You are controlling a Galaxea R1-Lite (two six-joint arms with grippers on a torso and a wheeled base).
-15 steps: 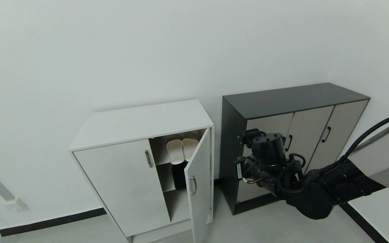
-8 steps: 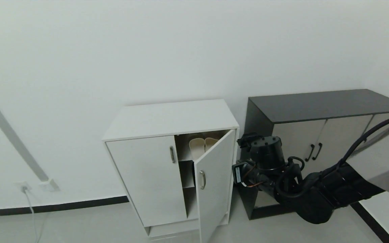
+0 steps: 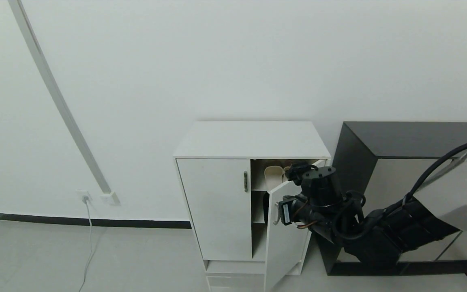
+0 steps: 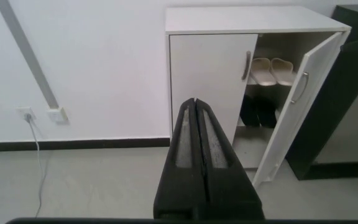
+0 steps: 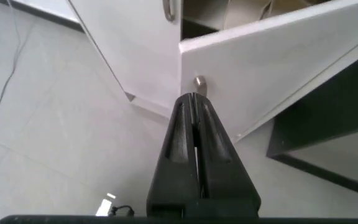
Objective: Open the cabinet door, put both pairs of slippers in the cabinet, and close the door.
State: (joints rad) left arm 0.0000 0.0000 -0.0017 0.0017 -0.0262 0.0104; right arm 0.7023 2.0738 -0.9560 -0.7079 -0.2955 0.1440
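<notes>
The white cabinet (image 3: 253,140) stands against the wall with its right door (image 3: 284,239) partly open. Inside, a beige pair of slippers (image 4: 271,70) lies on the top shelf and a black pair of slippers (image 4: 258,112) on the shelf below. My right gripper (image 5: 195,98) is shut, its tip right at the door handle (image 5: 199,83) on the door's outer face. My left gripper (image 4: 194,102) is shut on nothing and hangs well back from the cabinet, pointing at its closed left door (image 4: 210,81).
A dark cabinet (image 3: 412,140) stands close on the right of the white one. On the wall to the left are a slanted cable duct (image 3: 55,93) and a socket with a cable (image 3: 84,196). Bare floor (image 3: 95,259) lies in front and left.
The head camera has swung, shifting the whole picture to the right. The right arm now lies against the door's outer face, and the door stands less wide open than before.
</notes>
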